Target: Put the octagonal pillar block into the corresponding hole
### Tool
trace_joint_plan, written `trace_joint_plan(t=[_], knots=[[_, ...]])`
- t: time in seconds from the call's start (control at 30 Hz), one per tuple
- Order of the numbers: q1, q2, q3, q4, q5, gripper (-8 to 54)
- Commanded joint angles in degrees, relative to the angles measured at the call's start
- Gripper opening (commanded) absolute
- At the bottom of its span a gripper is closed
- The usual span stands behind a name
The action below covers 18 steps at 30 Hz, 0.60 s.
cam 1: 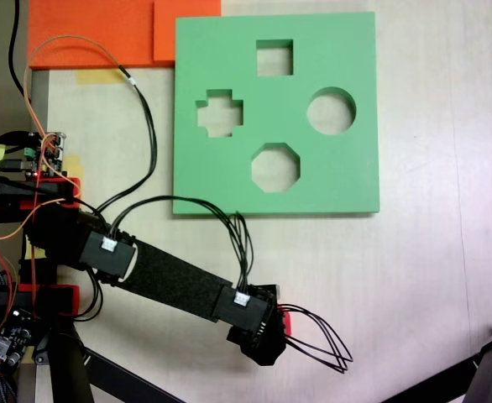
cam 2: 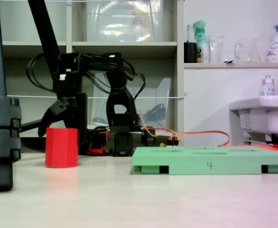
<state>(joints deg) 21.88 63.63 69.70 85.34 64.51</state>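
Claw [cam 2: 58, 116] over red octagonal foam block [cam 2: 61, 147]; jaw state untellable.
Block light, squashy: grip opposite flats; green foam board's octagonal hole [cam 1: 275, 167] at six o'clock.

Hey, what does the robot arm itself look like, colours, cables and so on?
The arm is black, with a flat textured link between boxy black joints. White connectors sit on the joints, and thin black cables loop between them. Its base has red parts and orange wires. The claw is black too.
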Motion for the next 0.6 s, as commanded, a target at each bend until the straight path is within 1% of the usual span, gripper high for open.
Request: trace_joint_plan(t=[0.0,0.03,0.13,0.17,0.2,0.27,0.43,0.57], knots=[[0.44,0.26,0.88,2.90,0.70,29.4],[0.35,0.70,0.79,3.96,0.79,29.3],[-0.09,4.66,0.44,6.59,1.41,26.5],[-0.70,6.24,-0.44,8.17,3.08,26.4],[-1.41,7.82,-1.67,10.20,4.83,24.1],[-2.99,11.34,-2.72,11.95,7.29,21.8],[-9.23,17.05,-3.43,13.27,13.62,21.5],[-15.38,18.90,-6.06,13.54,18.72,21.4]])
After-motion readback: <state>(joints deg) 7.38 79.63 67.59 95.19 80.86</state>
